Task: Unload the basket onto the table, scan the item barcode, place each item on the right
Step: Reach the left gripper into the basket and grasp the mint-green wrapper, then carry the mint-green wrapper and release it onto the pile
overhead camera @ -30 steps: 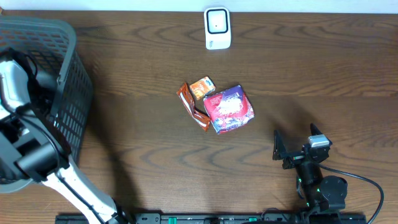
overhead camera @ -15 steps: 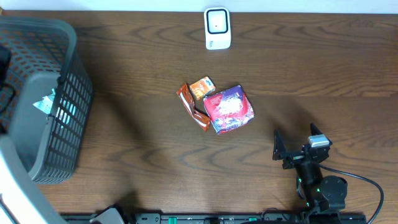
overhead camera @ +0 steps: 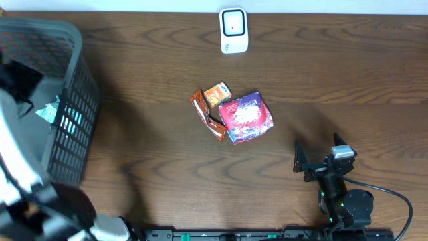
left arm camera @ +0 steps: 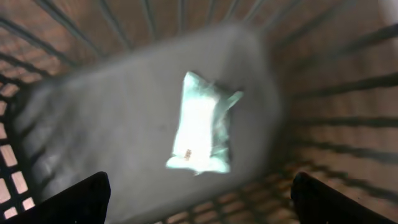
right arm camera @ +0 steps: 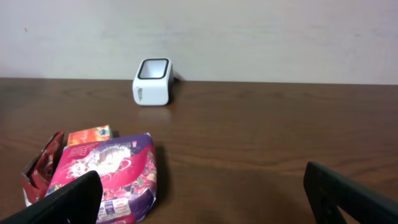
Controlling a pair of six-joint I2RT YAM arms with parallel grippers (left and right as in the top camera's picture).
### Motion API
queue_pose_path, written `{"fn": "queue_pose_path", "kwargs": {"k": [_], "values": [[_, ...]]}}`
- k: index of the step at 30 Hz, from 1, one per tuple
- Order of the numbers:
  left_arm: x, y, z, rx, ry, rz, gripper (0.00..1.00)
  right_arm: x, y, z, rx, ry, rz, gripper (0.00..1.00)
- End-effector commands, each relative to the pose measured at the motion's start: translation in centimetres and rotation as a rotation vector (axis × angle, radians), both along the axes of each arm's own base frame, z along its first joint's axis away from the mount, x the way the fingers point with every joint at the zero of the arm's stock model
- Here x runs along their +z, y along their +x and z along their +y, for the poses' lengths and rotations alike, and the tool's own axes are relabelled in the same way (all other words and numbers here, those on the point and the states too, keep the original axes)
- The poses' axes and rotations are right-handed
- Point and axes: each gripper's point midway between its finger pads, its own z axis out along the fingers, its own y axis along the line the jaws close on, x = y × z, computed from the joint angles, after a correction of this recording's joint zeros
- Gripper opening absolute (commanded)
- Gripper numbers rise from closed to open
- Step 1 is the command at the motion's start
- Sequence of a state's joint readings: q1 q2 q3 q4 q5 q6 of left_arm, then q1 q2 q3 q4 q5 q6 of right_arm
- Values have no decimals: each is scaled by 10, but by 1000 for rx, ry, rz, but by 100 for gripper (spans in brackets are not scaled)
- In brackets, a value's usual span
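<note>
While the pale teal-and-white foil packet (left arm camera: 202, 124) lies flat on the grey floor of the dark grey plastic mesh basket (left arm camera: 348, 93), the left gripper (left arm camera: 208, 198) hangs above it with its black fingers (left arm camera: 81, 196) spread wide and nothing between them; that wrist view is blurred. From overhead the packet shows as a pale patch, partly over the basket's rim and partly through its slatted side wall, at the table's far left, and the left arm (overhead camera: 20, 167), a white-and-black smear, covers part of the basket's near end. The basket walls close the packet in on every side. The white box-shaped barcode scanner (overhead camera: 233, 30) stands at the far edge of the dark brown wooden table (overhead camera: 134, 147), well apart from the basket. Near the table's middle sits a loose cluster: a red-and-purple printed pouch (overhead camera: 245, 117), a small orange carton (overhead camera: 217, 94) just beside its far corner, and a red-brown crinkled wrapper (overhead camera: 206, 115) touching its left side. The right gripper (overhead camera: 319, 157) rests low at the near right, jaws wide apart and empty, facing the cluster and the scanner beyond.
</note>
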State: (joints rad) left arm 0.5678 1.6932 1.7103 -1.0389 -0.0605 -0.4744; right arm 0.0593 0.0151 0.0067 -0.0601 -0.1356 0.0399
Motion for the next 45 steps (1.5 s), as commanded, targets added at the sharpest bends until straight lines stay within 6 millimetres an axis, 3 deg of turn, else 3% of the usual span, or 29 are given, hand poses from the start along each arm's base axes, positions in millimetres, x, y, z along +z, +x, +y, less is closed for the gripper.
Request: {"fn": "queue_pose_path", "kwargs": {"k": [1, 4, 9, 15, 22, 24, 25, 28, 29, 32, 36, 38, 42, 44, 45], "values": [[-53, -2, 6, -57, -45, 176, 93, -1, 0, 1, 6, -11, -1, 99], [-91, 0, 7, -61, -104, 263, 93, -1, 0, 1, 6, -11, -1, 99], [-137, 4, 10, -63, -155, 338, 93, -1, 0, 1, 6, -11, -1, 99], [-167, 16, 18, -64, -162, 346, 93, -1, 0, 1, 6, -11, -1, 99], [-198, 14, 15, -70, -201, 396, 92, -1, 0, 1, 6, -11, -1, 99], [-206, 12, 13, -72, -219, 413, 73, -1, 0, 1, 6, -11, -1, 99], [-209, 10, 12, -72, -227, 423, 53, -1, 0, 1, 6, -11, -1, 99], [-211, 3, 8, -99, -244, 460, 19, -1, 0, 1, 6, -11, -1, 99], [-208, 1, 6, -149, -244, 478, 8, -1, 0, 1, 6, -11, -1, 99], [-188, -4, 8, -165, -236, 492, 7, -1, 0, 1, 6, -11, -1, 99], [-132, -2, 16, -93, -201, 417, 7, -1, 0, 1, 6, -11, -1, 99], [-94, 0, 20, -60, -161, 348, 7, -1, 0, 1, 6, -11, -1, 99], [2, 6, 24, -27, -19, 125, 7, -1, 0, 1, 6, -11, -1, 99], [55, 2, 19, 85, 21, -54, 7, -1, 0, 1, 6, -11, -1, 99], [70, 0, 14, 125, 11, -120, 7, -1, 0, 1, 6, -11, -1, 99]]}}
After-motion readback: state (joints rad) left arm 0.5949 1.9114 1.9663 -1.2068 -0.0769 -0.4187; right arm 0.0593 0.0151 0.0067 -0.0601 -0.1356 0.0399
